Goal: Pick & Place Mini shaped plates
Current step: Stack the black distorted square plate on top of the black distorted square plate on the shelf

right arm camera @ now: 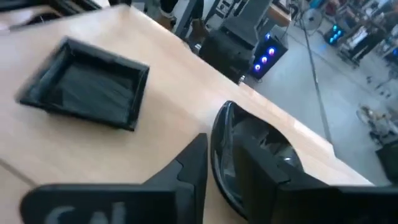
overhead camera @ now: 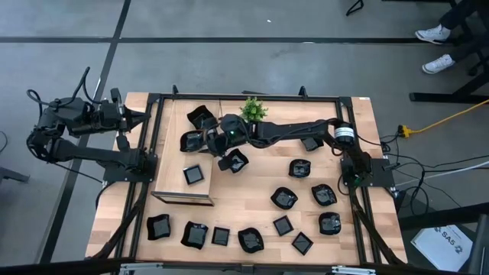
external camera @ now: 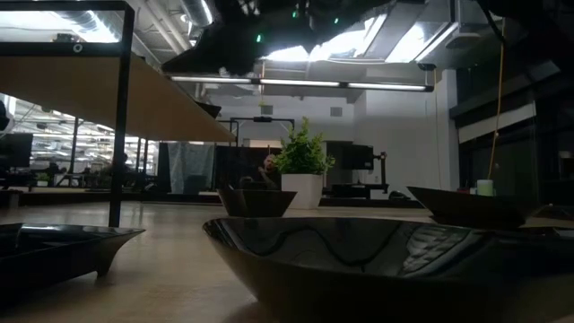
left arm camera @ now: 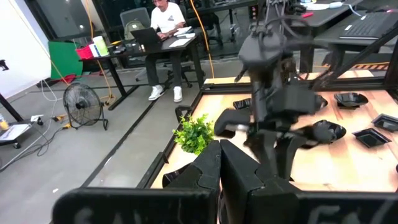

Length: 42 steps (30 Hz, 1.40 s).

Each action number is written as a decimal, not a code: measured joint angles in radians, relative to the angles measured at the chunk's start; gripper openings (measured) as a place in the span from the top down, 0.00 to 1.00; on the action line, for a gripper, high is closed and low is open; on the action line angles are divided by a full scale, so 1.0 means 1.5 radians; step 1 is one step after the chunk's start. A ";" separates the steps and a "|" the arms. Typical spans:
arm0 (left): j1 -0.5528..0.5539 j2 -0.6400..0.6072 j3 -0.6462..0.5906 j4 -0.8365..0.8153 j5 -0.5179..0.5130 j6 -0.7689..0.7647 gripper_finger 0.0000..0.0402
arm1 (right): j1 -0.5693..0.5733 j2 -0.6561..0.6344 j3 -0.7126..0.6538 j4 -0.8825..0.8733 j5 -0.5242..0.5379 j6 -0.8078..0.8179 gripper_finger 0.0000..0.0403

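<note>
Several glossy black mini plates lie on the wooden table (overhead camera: 252,191), square and rounded ones. Three are on a raised wooden platform (overhead camera: 172,191) left of centre. My right gripper (overhead camera: 210,142) reaches from the table's right over this platform and is shut on a rounded plate (overhead camera: 191,142). A square plate (overhead camera: 194,175) rests flat near it, also seen in the right wrist view as the square plate (right arm camera: 84,84). My left gripper (left arm camera: 219,165) is shut on nothing and waits off the table's far-left corner (overhead camera: 141,118). My right gripper holds the rounded plate by its rim (right arm camera: 216,146), pinched between the two fingers (right arm camera: 193,168), one on the outer side and one in the hollow. The fingers come from the table's right. The plate stands tilted on edge; its lower part is hidden by the fingers.
A small green potted plant (overhead camera: 254,109) stands at the far edge, close to my right arm. Another plate (overhead camera: 235,160) lies just beside the right wrist. Rows of plates fill the near and right table. A black frame (overhead camera: 252,97) borders the work area. A person sits at a desk (left arm camera: 166,18) beyond.
</note>
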 joint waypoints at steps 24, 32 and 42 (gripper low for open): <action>0.000 0.000 0.000 0.000 0.000 0.000 0.99 | 0.121 -0.106 0.001 -0.519 -0.002 0.294 0.90; 0.000 0.000 0.000 0.000 0.000 0.000 0.99 | 0.150 -0.106 -0.005 -0.606 -0.002 0.375 0.96; 0.000 0.000 0.000 0.000 0.000 0.000 0.99 | 0.170 -0.098 -0.006 -0.621 0.168 0.375 0.96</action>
